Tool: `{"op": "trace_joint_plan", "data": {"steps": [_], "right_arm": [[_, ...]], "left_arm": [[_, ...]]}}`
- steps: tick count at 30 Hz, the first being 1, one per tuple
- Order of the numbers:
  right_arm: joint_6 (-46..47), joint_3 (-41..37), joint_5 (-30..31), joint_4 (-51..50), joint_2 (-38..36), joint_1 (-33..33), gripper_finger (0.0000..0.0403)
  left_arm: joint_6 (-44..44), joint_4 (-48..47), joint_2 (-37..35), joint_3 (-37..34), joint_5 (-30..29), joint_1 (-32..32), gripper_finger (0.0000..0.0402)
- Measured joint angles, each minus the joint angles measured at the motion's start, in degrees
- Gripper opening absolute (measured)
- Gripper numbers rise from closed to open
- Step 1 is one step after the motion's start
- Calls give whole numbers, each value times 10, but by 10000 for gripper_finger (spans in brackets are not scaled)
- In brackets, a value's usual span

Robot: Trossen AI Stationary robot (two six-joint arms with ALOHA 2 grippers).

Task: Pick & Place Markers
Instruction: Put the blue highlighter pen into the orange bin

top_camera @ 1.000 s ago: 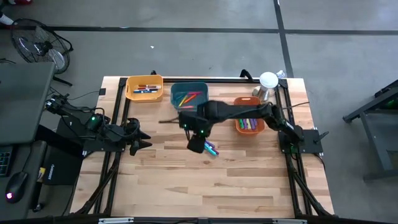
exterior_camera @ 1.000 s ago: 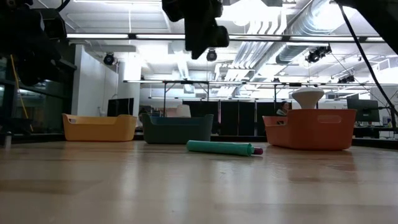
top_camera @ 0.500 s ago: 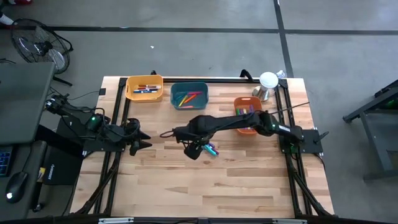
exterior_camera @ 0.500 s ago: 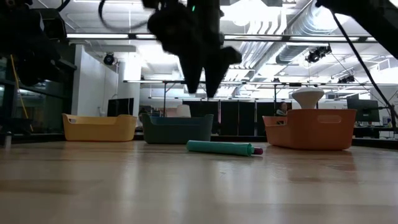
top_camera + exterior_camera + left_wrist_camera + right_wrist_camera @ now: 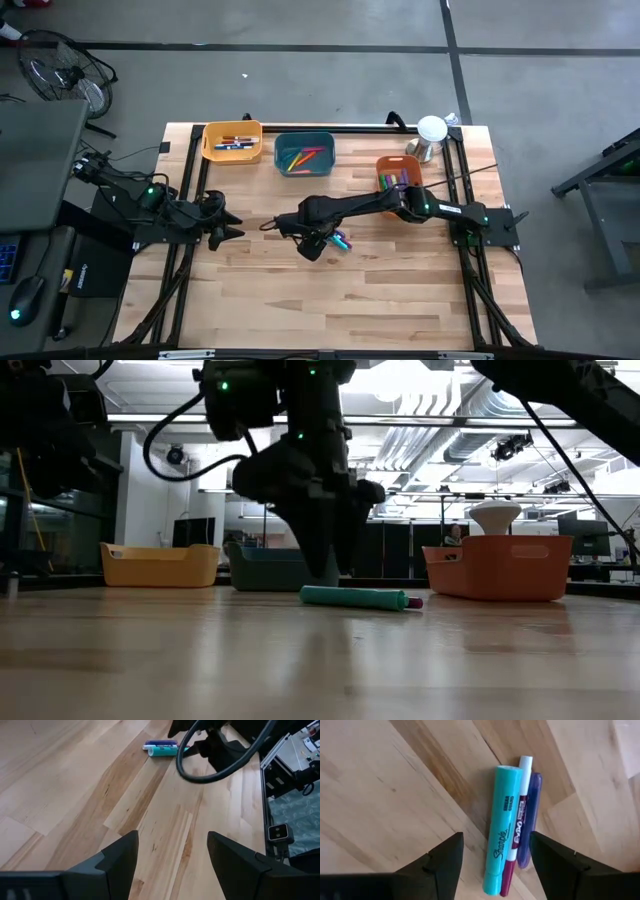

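Note:
Three markers lie side by side on the table: a thick teal one [image 5: 497, 827], a maroon one with a white end [image 5: 518, 820] and a purple one [image 5: 530, 815]. The high view shows them as a small cluster [image 5: 340, 241], and the teal marker [image 5: 355, 597] also shows in the low view. My right gripper [image 5: 495, 867] is open and points down just above the table [image 5: 328, 570], right beside the cluster [image 5: 313, 245], touching nothing. My left gripper [image 5: 228, 222] is open and waits at the table's left side [image 5: 172, 862].
Three bins stand along the far edge, each holding markers: a yellow bin [image 5: 232, 141], a teal bin [image 5: 304, 153] and an orange bin [image 5: 398, 178], partly under my right arm. A white-topped object [image 5: 431, 133] stands at the far right corner. Bare wood lies toward the near edge.
My right gripper has come down from high above the table to just over its surface, beside the three markers, while the arm stretched out lower over the table. The markers have stayed where they were.

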Motion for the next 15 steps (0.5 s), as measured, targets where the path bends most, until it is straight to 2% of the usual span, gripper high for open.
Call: {"op": "trace_joint_plan", "data": {"steps": [15], "right_arm": [[4, 0, -15, 34, 10, 0, 209]], "left_arm": [[0, -7, 0, 0, 10, 0, 232]]}}
